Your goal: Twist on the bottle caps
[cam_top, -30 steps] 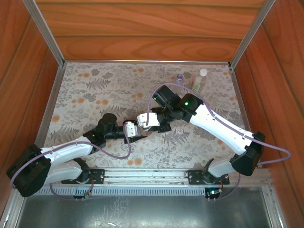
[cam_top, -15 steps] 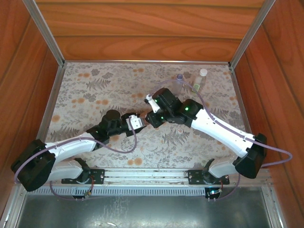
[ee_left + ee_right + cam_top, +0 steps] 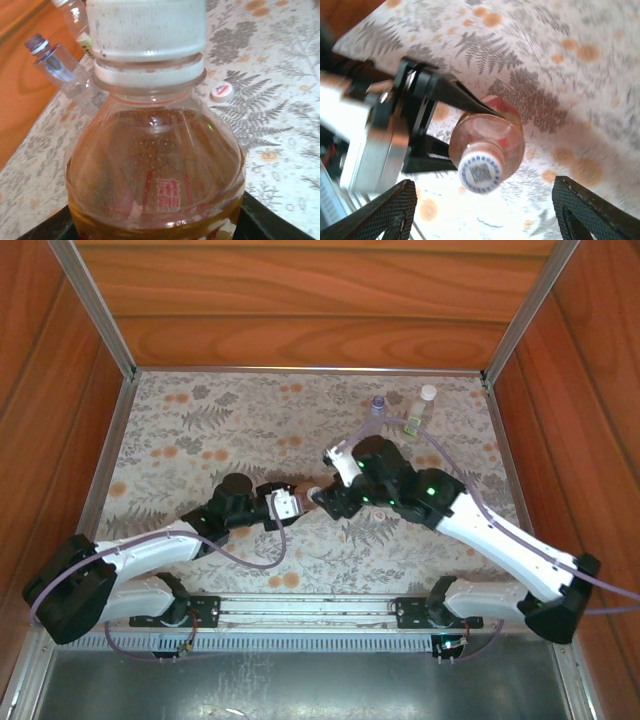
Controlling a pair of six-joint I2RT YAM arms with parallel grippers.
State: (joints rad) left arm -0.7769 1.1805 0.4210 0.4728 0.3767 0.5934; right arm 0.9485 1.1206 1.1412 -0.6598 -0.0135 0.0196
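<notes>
Newly turned, right fingers spread wide over the capped amber bottle that left fingers grip.

Soft, even light fills the top view, leaving only faint shadows on the table. Clamped in the left gripper, the amber bottle catches small glints, while the bluish bottle beyond it is soft. Around the right gripper only the edges of the view smear, and the table between its fingers washes out white.
</notes>
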